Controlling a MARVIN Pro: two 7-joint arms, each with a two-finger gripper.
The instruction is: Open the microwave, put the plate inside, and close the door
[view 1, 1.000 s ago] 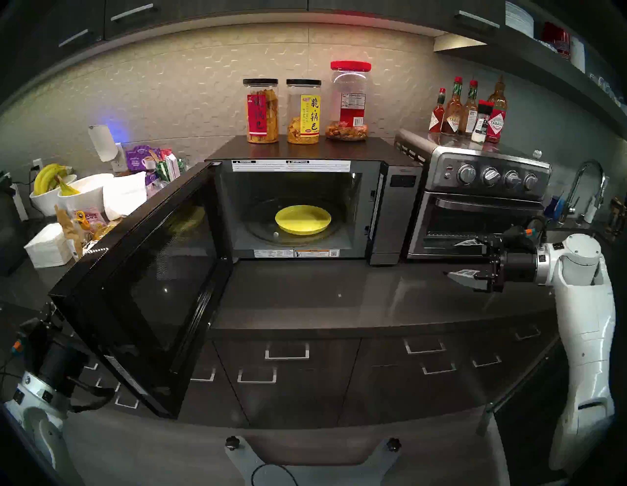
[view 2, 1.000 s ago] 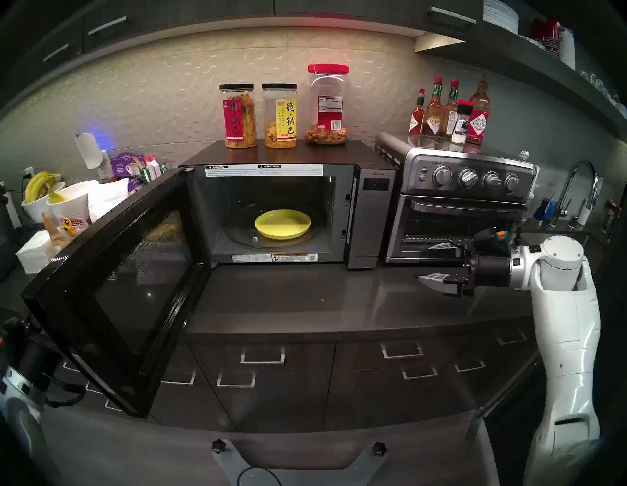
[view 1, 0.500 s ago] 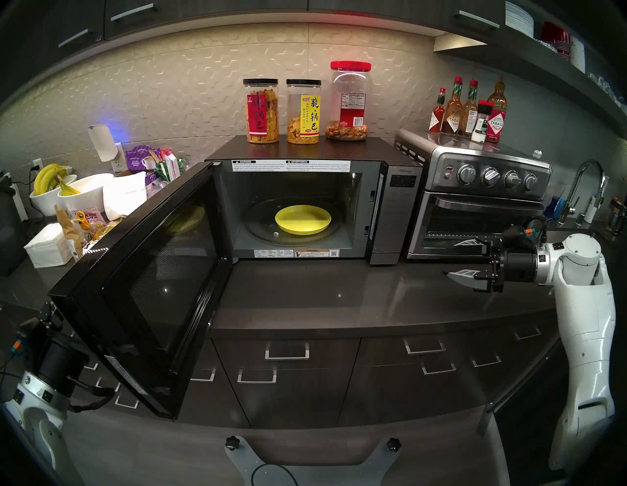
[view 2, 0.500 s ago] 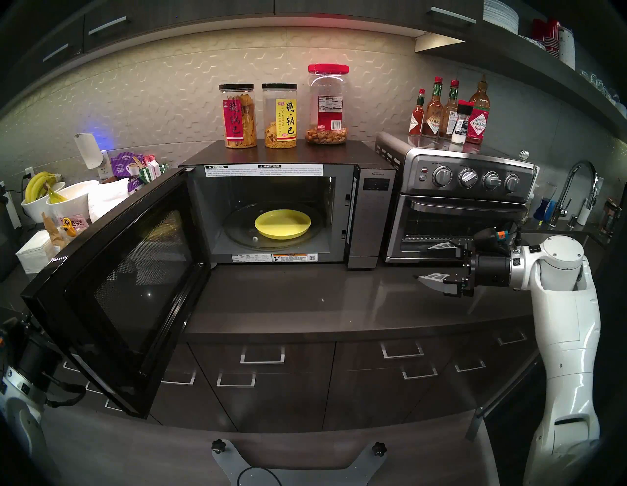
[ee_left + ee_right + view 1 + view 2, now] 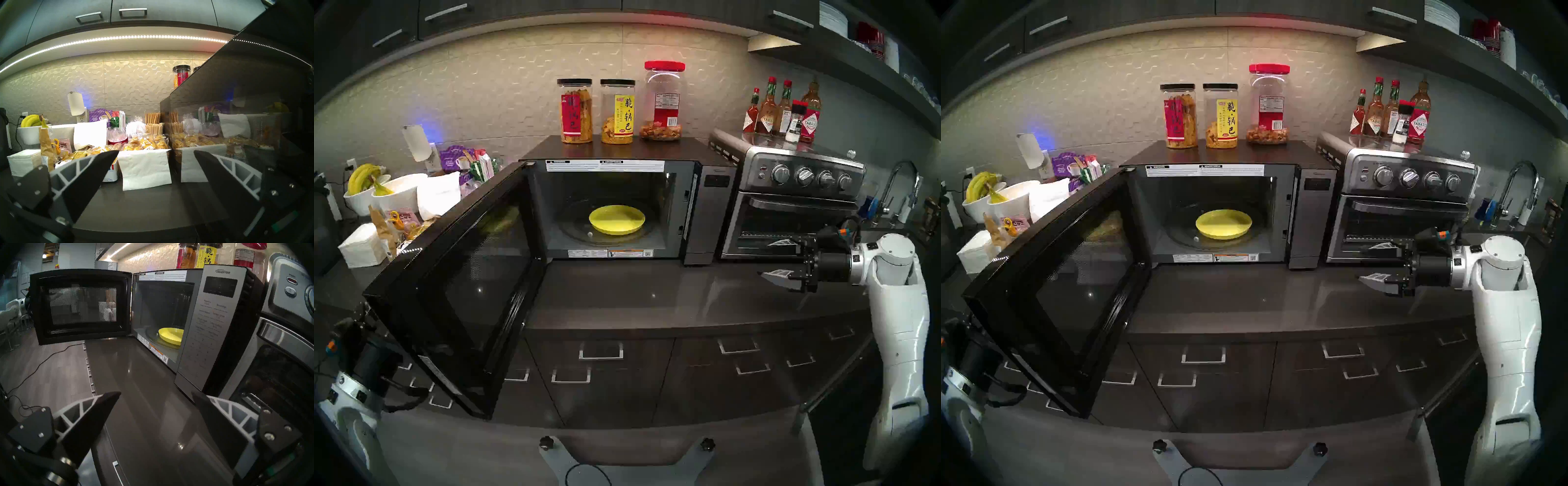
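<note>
The microwave [image 5: 707, 210] stands on the counter with its door [image 5: 463, 288] swung wide open to the left. The yellow plate [image 5: 617, 220] lies on the glass turntable inside and also shows in the right wrist view [image 5: 170, 335]. My right gripper [image 5: 767, 258] is open and empty, hovering above the counter in front of the toaster oven, pointing left [image 5: 156, 393]. My left gripper [image 5: 156, 151] is open and empty, low behind the door's glossy outer face [image 5: 246, 84]. In the head views the door hides it; only the left wrist [image 5: 368, 359] shows.
A steel toaster oven [image 5: 789, 210] stands right of the microwave, with sauce bottles [image 5: 782, 108] on top. Three jars [image 5: 617, 112] stand on the microwave. Left of the door are white bowls with bananas [image 5: 382, 197], napkins [image 5: 358, 247] and snack packets [image 5: 146, 144]. A faucet [image 5: 901, 183] is far right.
</note>
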